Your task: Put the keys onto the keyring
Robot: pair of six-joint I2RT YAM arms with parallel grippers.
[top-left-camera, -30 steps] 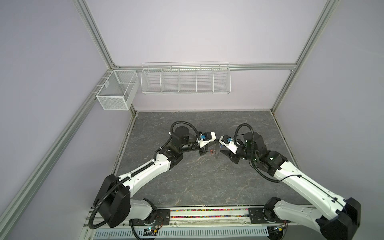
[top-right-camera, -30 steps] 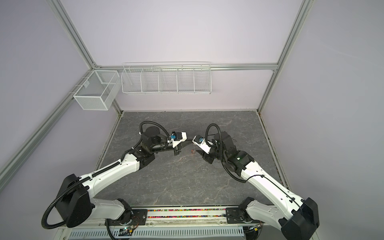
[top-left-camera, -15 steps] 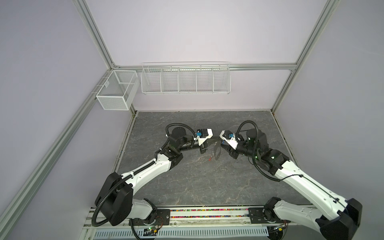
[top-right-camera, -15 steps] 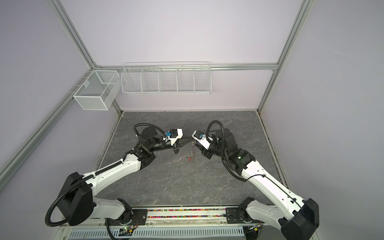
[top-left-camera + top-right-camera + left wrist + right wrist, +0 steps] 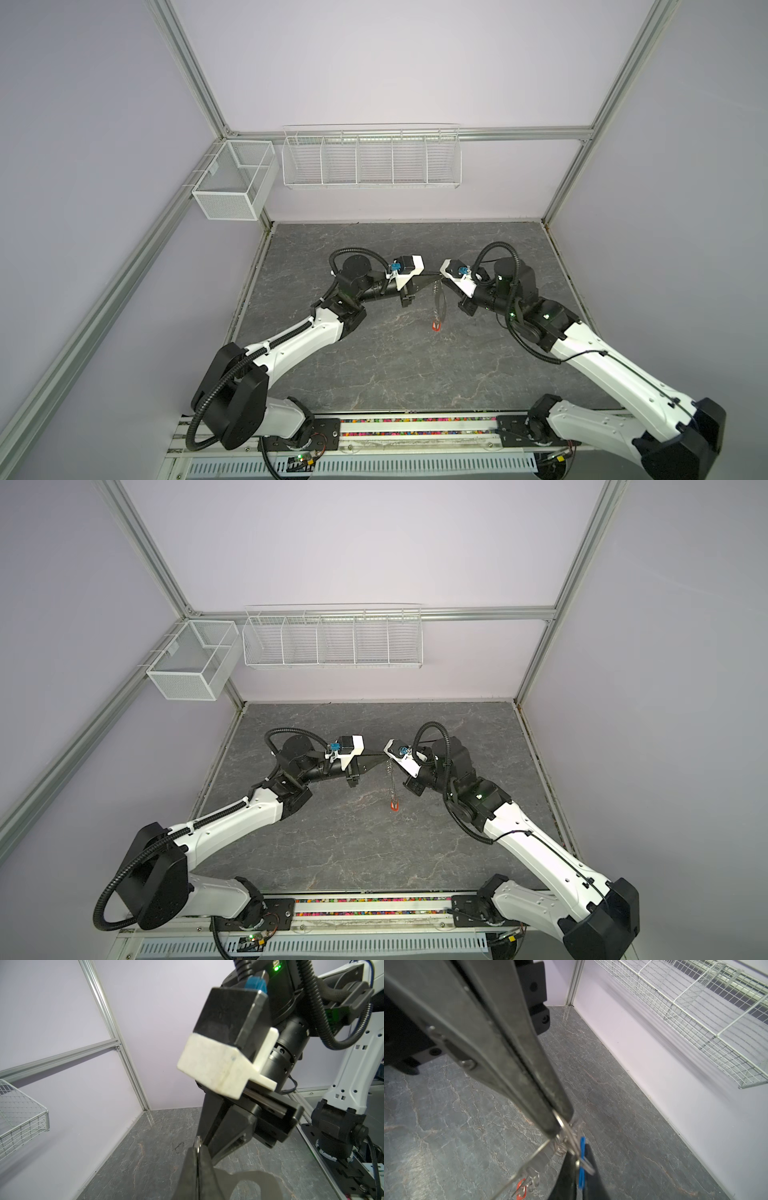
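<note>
In both top views the two arms met nose to nose above the counter (image 5: pixel 374 365). The left pincer (image 5: pixel 433 276) and right pincer (image 5: pixel 444 279) were almost tip to tip. Straight below that meeting point dangled the keyring (image 5: pixel 439 301), with the red-tagged key (image 5: pixel 435 327) at its lowest end, clear of the right pincer's arm. Too small there to read either grip.

From the left wrist, the left pincer (image 5: pixel 198 1159) was clamped fully closed, a metal ring (image 5: pixel 197 1141) poking out at its tip. The right pincer (image 5: pixel 208 1148) pressed in just beside that ring, and the flat grey keyring (image 5: pixel 259 1178) with its cutout hung just behind the left pincer.

From the right wrist, the right pincer (image 5: pixel 560 1124) had its fingers closed tight, pinching the blue-tagged key edge-on. Just past its tip, the left pincer (image 5: pixel 580 1155) gripped the metal ring. The keyring (image 5: pixel 533 1157) trailed off below the ring, and the red-tagged key (image 5: pixel 521 1189) swung at the far end.
</note>
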